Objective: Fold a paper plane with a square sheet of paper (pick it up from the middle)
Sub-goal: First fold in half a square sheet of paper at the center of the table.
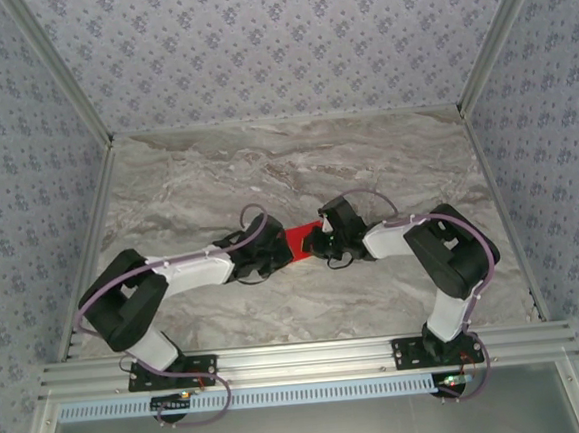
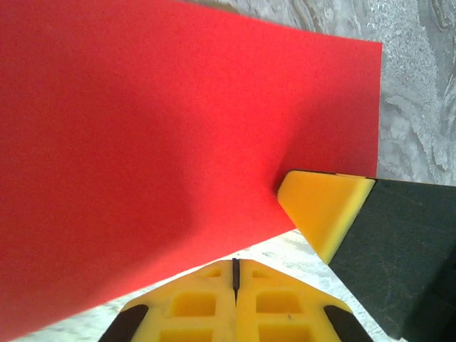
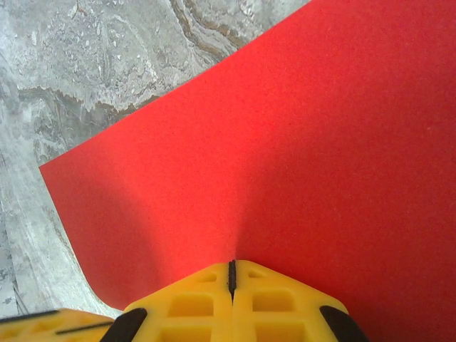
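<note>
The square sheet of paper [image 1: 299,241] is bright red and lies at the middle of the marble table [image 1: 296,166], between both grippers. In the right wrist view the sheet [image 3: 285,142] rises into a soft ridge that runs into my right gripper [image 3: 231,262], which is shut on it. My left gripper [image 2: 235,262] is shut too, its tips just short of the sheet's near edge [image 2: 157,142], with nothing seen between them. A yellow finger of the right gripper [image 2: 320,206] touches the sheet's right part. From above, the left gripper [image 1: 276,258] and right gripper [image 1: 319,246] nearly meet.
Patterned walls with metal posts [image 1: 58,74] close the table in on three sides. An aluminium rail [image 1: 301,356] runs along the near edge with both arm bases. Bare marble [image 1: 296,166] stretches behind the grippers.
</note>
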Motion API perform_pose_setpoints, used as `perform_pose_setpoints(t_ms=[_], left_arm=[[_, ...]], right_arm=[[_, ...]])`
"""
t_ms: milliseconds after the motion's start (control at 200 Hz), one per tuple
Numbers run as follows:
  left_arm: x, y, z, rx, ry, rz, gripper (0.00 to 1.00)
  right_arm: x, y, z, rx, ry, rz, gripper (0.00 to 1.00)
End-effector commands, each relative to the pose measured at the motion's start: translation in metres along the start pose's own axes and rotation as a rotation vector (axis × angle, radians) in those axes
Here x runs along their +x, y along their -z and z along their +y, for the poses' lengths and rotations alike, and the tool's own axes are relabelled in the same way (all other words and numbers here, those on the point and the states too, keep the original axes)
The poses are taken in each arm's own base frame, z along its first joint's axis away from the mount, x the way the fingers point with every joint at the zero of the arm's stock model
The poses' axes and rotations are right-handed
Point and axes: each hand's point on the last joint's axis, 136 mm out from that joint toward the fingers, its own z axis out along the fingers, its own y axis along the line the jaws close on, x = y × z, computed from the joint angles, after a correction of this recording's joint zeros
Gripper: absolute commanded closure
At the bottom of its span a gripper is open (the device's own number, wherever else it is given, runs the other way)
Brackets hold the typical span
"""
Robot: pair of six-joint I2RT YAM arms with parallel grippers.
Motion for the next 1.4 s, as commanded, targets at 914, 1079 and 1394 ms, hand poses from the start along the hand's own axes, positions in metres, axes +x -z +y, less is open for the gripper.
perform_pose_setpoints(t_ms=[914,1079,1394], left_arm=[[-0.005,0.033,0.134,-0.284,0.332,-0.333,1.0],[-0.01,0.044,0.134,-0.281,0.317,-0.342,1.0],[-0.058,0.086,0.106,-0.288,0.132,-0.303,0.81]], right_arm=[[0.015,0.001,-0.057,0.145,-0.07,0.028,1.0],[0.011,0.003,-0.053,0.138,-0.05,0.027,1.0],[-0.012,0.013,0.011,0.19,0.234,0.013,1.0]])
